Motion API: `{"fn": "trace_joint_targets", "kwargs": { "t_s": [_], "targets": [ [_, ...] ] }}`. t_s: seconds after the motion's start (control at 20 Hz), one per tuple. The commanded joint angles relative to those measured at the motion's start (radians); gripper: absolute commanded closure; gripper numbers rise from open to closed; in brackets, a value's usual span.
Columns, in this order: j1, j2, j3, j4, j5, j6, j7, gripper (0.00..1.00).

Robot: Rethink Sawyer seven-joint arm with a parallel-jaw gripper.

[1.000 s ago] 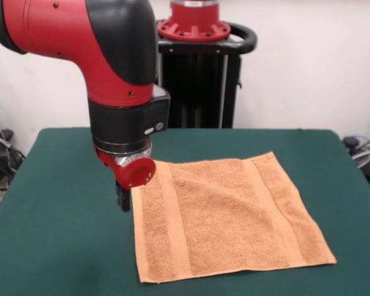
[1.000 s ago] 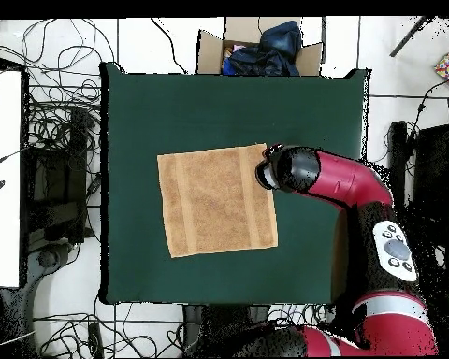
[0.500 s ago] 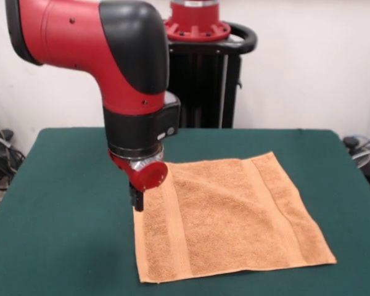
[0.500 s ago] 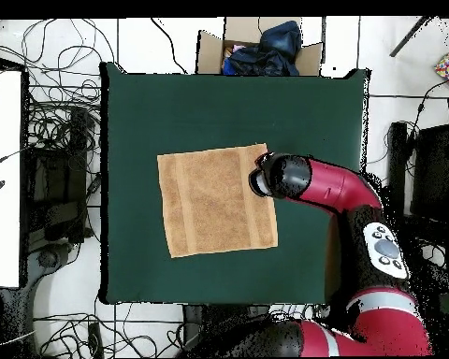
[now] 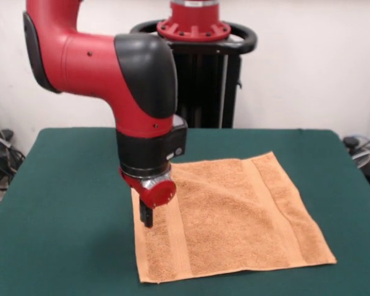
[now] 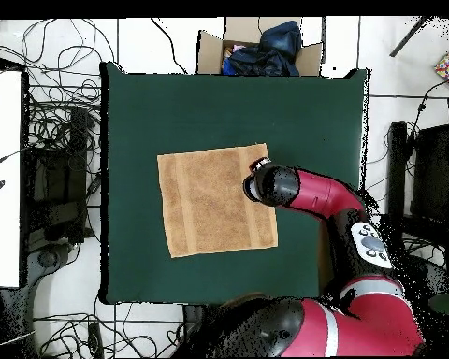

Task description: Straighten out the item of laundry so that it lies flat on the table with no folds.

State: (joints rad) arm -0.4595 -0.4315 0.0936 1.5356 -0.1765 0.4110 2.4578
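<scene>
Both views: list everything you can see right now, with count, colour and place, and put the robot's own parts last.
towel: one, orange-tan, spread open near the table's middle, with a shallow crease across it.
table: one, dark green top, under the towel and far larger than it.
cardboard box: one, brown, on the floor past the table's far edge in the overhead view, holding dark blue cloth.
cables: many, black, on the floor along the table's left side in the overhead view.
pedestal: one, black with a red top, behind the table in the front view.
arm: one, red and black, reaching over the towel's edge.
gripper: one, dark, low over the towel's banded edge; open or shut is unclear.
</scene>
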Motion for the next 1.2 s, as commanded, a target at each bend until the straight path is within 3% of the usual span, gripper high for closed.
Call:
{"fn": "trace_joint_targets", "kwargs": {
  "t_s": [0.05,0.5,1.2],
  "targets": [
    [-0.007,0.087,0.118,0.055,0.039,-0.081,0.061,1.00],
    [-0.018,0.095,0.140,0.063,0.041,-0.097,0.059,1.00],
    [0.011,0.142,0.074,-0.093,-0.051,-0.071,-0.040,1.00]
  ]
}}
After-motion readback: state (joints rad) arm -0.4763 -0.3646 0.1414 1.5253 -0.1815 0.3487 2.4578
